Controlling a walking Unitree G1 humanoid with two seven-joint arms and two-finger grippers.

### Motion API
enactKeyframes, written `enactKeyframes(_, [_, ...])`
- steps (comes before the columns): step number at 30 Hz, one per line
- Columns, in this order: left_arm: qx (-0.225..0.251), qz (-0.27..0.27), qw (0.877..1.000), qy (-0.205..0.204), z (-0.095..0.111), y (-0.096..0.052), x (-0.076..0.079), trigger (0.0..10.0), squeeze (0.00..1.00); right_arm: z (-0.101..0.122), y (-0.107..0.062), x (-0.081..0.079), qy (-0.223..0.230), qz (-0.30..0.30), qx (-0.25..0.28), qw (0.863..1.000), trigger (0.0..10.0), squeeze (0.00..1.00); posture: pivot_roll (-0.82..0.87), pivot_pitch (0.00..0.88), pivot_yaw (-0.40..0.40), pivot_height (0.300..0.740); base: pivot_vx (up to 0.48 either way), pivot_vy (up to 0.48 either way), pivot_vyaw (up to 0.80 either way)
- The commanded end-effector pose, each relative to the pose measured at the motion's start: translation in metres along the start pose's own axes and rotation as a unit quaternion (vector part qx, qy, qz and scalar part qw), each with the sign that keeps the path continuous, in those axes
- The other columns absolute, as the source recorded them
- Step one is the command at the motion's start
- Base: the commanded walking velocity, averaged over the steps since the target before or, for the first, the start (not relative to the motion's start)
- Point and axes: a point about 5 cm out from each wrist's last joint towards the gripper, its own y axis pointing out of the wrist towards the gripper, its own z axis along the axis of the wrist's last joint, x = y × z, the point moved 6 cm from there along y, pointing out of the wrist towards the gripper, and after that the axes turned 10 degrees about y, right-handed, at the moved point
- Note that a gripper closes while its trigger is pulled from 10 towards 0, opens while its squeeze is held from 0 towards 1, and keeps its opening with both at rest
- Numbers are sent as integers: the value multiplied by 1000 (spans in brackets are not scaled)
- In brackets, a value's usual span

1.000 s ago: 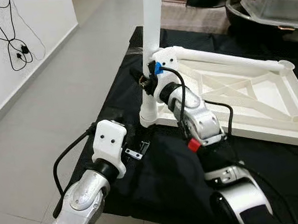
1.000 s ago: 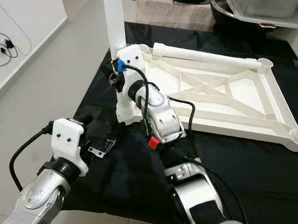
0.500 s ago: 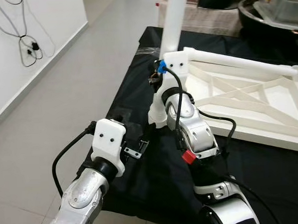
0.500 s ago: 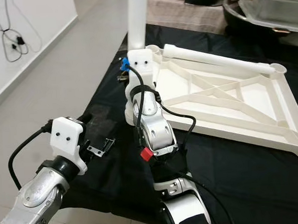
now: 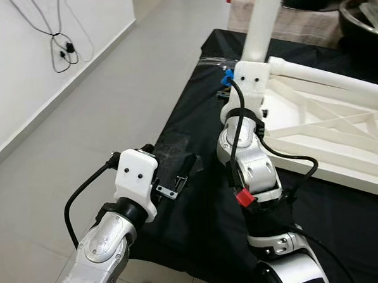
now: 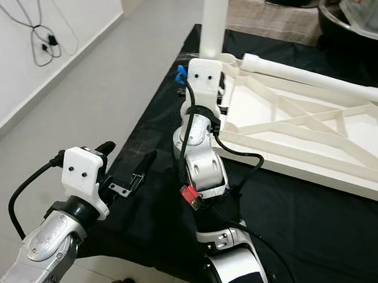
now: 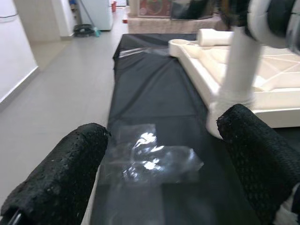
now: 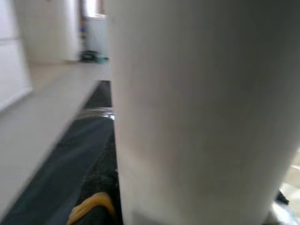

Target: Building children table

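White table top upside down on black cloth, white leg upright at corner

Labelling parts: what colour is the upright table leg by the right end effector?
White. The table leg shows best in the right eye view.

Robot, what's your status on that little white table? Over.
Right end effector at the upright white leg. Left end effector open, hovering over the black cloth. Clear plastic wrap lies beneath it.
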Motion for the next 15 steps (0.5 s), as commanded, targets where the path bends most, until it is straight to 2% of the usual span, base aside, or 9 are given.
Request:
enactKeyframes(1, [-7, -5, 1000, 5, -5, -1, 1, 10000, 0, -102, -45, 27, -21, -95, -186, 978, 10000, 0, 124, 185, -80, 740, 0, 0, 0])
enactKeyframes(5, [-8, -6, 1000, 4, -6, -1, 1, 10000, 0, -98, -44, 29, -10, -106, -185, 977, 10000, 0, 121, 187, -77, 740, 0, 0, 0])
enactKeyframes(7, [-9, -7, 1000, 4, -6, -1, 2, 10000, 0, -96, -43, 17, 27, -79, -196, 977, 10000, 0, 122, 188, -78, 740, 0, 0, 0])
enactKeyframes(9, [-9, -7, 1000, 4, -6, -1, 2, 10000, 0, -95, -43, 14, 37, -71, -198, 977, 10000, 0, 122, 188, -78, 740, 0, 0, 0])
enactKeyframes(10, [-10, -8, 1000, 3, -7, -1, 3, 10000, 0, -88, -39, 6, 56, -50, -189, 979, 10000, 0, 118, 188, -72, 740, 0, 0, 0])
enactKeyframes(11, [-10, -8, 1000, 3, -7, -1, 3, 10000, 0, -88, -39, 6, 56, -50, -189, 979, 10000, 0, 118, 188, -72, 740, 0, 0, 0])
enactKeyframes(13, [-10, -10, 1000, 2, -7, -1, 3, 10000, 0, -66, -28, -5, 89, -18, -165, 982, 10000, 0, 118, 187, -71, 740, 0, 0, 0])
enactKeyframes(14, [-10, -10, 1000, 2, -7, -1, 3, 10000, 0, -66, -28, -5, 89, -18, -165, 982, 10000, 0, 118, 187, -71, 740, 0, 0, 0])
enactKeyframes(15, [-10, -10, 1000, 2, -8, 0, 4, 10000, 0, -54, -22, -8, 95, -3, -146, 985, 10000, 0, 118, 186, -71, 740, 0, 0, 0])
